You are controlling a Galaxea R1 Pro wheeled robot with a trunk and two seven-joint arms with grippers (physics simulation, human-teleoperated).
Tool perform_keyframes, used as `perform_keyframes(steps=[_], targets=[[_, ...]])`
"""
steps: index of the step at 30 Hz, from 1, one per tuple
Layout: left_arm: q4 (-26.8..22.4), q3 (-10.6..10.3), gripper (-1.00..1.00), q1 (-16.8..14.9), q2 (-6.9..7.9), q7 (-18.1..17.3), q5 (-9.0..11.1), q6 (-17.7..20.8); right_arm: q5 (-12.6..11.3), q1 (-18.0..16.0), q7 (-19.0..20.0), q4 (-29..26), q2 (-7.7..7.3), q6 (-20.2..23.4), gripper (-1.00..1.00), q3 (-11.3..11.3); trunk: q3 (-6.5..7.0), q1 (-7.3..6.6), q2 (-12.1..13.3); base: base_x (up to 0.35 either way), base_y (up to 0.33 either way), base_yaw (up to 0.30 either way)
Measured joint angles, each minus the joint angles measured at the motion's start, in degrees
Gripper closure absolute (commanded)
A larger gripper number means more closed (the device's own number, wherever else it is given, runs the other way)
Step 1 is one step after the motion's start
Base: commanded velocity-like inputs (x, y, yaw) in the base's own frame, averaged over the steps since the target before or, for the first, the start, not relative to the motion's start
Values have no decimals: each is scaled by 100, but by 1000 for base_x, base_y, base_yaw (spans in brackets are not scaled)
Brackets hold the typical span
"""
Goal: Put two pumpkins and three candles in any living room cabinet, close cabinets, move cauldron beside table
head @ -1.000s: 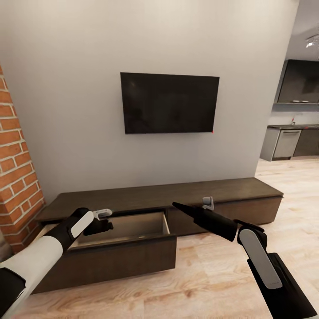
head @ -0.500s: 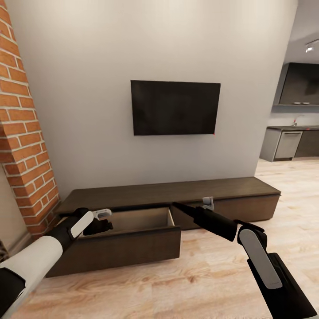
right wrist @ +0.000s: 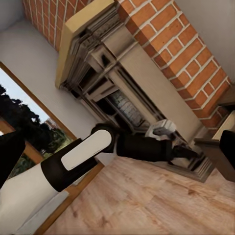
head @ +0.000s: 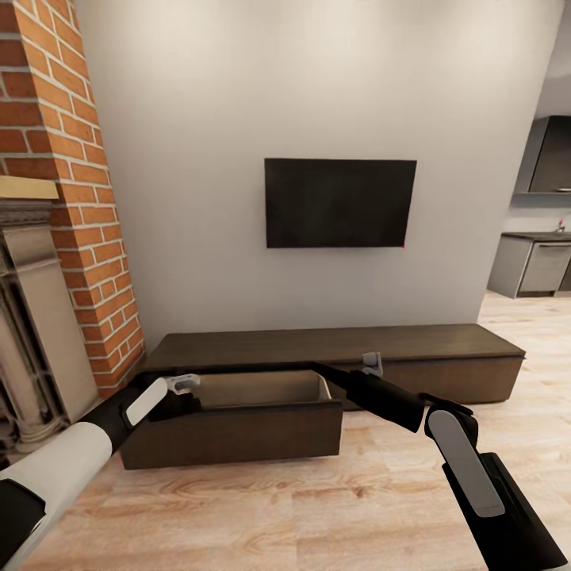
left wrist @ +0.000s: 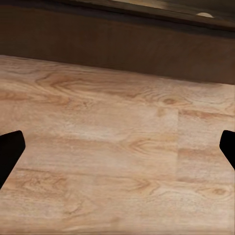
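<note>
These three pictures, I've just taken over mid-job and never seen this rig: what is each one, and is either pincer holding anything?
The big picture looks out from the robot's head. Its two arms reach forward: the left pincer at the left, the right pincer near the middle. Ahead stands a long dark cabinet under a wall television, with one drawer pulled open; no contents are visible from here. A brick fireplace is at the left.

The other two pictures come from cameras near each pincer. The left one looks at the wooden floor and the drawer's dark front. The right one looks across at the left arm and the fireplace. In both, the dark fingertips sit wide apart at the edges with nothing between them, so neither holds anything.
</note>
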Motion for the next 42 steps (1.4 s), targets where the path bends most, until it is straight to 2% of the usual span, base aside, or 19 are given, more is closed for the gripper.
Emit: perform_keyframes(steps=[3, 8, 11, 12, 14, 15, 17, 19, 20, 23, 24, 28, 29, 31, 36, 42], targets=[[0, 0, -100, 0, 0, 4, 0, -3, 3, 0, -77, 11, 0, 0, -100, 0, 56, -66, 120, -32, 5, 19], [-4, -3, -100, 4, -5, 9, -4, -6, -3, 0, -586, 24, 14, -5, -100, 5, 148, -176, 321, -11, 2, 7], [-3, -15, -100, 9, -6, 14, -28, -2, 0, 0, -1377, 117, 53, -14, -100, 46, 202, -242, 441, -6, 0, 2], [-3, -20, -100, 12, -4, 15, -37, -3, 1, 0, -1749, 173, 67, -28, -100, 69, 220, -264, 481, -25, 0, 1], [-2, -32, -100, 17, -3, 19, -46, -12, -9, -3, -2151, 241, 79, -46, -100, 113, 256, -308, 562, -60, 0, 1], [0, -43, -100, 20, -2, 23, -52, -25, 5, -7, -2515, 316, 94, -65, -100, 188, 273, -329, 602, -83, 0, 0], [2, -52, -100, 23, -2, 35, -57, -42, 60, -23, -2983, 453, 144, -77, -100, 331, 274, -330, 604, -65, 0, 0], [1, -56, -100, 25, -1, 38, -59, -51, 120, -40, -3269, 588, 202, -98, -100, 434, 274, -331, 604, -38, 0, 0], [2, -58, -100, 27, -1, 40, -60, -60, 248, -58, -3543, 754, 286, -173, -100, 543, 274, -331, 604, -24, 0, 0], [1, -55, -100, 29, -1, 41, -61, -87, 661, -97, -3943, 1041, 475, -351, -100, 730, 274, -331, 604, -15, 0, 0], [-1, -55, -100, 29, -1, 42, -61, -143, 1013, -149, -4150, 1256, 639, -452, -100, 817, 274, -331, 604, -8, 0, 0], [2, -53, -100, 30, -1, 29, -62, -332, 1770, -241, -4395, 1687, 1016, -635, -100, 913, 274, -331, 603, -4, 0, 0], [3, -53, -100, 32, -1, 29, -62, -426, 2083, -262, -4454, 1864, 1141, -796, -100, 935, 274, -331, 603, -2, 0, 0], [4, -52, -100, 34, -1, 29, -62, -563, 2412, -281, -4510, 2030, 1249, -1125, -100, 971, 274, -331, 603, -1, 0, 0], [5, -51, -100, 38, -1, 25, -62, -747, 2664, -291, -4546, 2170, 1324, -1484, -100, 993, 292, -352, 642, -17, 0, 0], [10, -84, -100, 57, -52, 21, -68, -1033, 2739, -275, -4537, 2229, 1354, -1634, -100, 1008, 399, -481, 883, -241, 0, 0]])
